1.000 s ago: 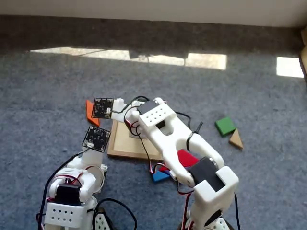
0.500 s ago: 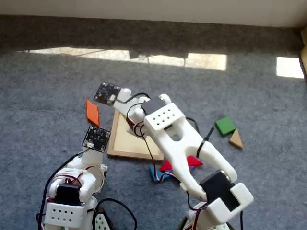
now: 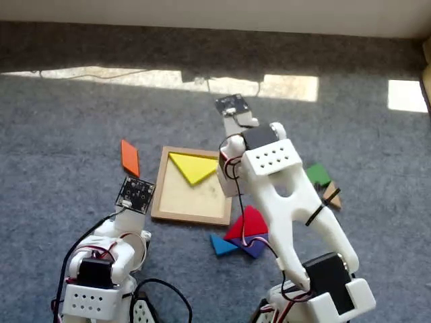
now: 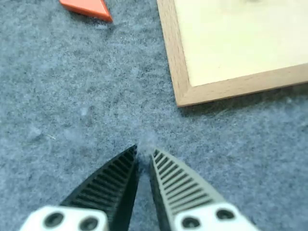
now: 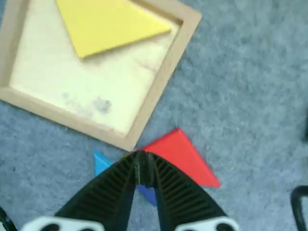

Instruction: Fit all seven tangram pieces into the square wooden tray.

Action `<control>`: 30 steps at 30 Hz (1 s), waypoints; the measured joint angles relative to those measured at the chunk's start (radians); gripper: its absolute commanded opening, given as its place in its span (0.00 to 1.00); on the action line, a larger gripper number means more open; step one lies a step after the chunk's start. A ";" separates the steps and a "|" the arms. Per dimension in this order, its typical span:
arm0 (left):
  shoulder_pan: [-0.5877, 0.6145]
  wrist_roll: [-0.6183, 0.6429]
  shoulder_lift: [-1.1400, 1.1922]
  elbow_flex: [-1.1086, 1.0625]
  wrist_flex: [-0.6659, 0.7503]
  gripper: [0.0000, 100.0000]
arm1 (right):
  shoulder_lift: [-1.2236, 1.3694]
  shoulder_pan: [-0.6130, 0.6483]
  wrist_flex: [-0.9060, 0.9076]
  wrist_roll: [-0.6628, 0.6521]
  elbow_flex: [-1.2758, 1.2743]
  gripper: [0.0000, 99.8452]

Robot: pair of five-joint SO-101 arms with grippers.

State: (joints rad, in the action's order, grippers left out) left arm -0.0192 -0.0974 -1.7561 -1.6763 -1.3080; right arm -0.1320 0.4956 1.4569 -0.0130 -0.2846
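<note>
**Task state.** The square wooden tray (image 3: 190, 219) lay flat on the grey, fibrous carpet (image 3: 74, 121). One piece, the yellow triangle (image 3: 193, 166), sat inside it, tucked against the far rim, which left the rest of the floor free for other pieces. By this count, one of seven was fitted.

**Loose pieces.** The orange parallelogram (image 3: 129, 158) lay just beside the tray's left rim. The red piece (image 3: 248, 222), the blue triangle (image 3: 222, 244) and a dark purple piece (image 3: 256, 248) were bunched together off the tray's near right corner, partly overlapping. The green square (image 3: 317, 175) and the tan triangle (image 3: 331, 195) lay farther right, well apart from the tray.

**Claws.** The left claw (image 4: 143, 156) hovered over bare carpet near a tray corner, jaws all but closed, gripping nothing. The right claw (image 5: 142, 162) hung above the tray's corner next to the red piece, jaws pressed together and empty. That placement probably suited a pick from the bunched group, once it opened.

**Markings.** No legible writing appeared on the tray or the pieces.
</note>
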 measured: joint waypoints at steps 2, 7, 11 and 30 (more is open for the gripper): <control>0.000 0.000 0.000 0.000 0.000 0.01 | 0.000 -0.015 0.038 0.002 0.000 0.03; 0.000 0.000 0.000 0.000 0.000 0.01 | 0.000 -0.089 0.101 0.003 0.000 0.05; 0.000 0.000 0.000 0.000 0.000 0.01 | -0.003 -0.143 0.110 0.074 0.000 0.05; 0.000 0.000 0.000 0.000 0.000 0.01 | 0.018 -0.493 -0.098 0.103 0.000 0.33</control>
State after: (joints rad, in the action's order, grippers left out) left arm -0.0192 -0.0974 -1.7561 -1.6763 -1.3080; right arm -0.1135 0.0031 1.3587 0.0898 -0.2846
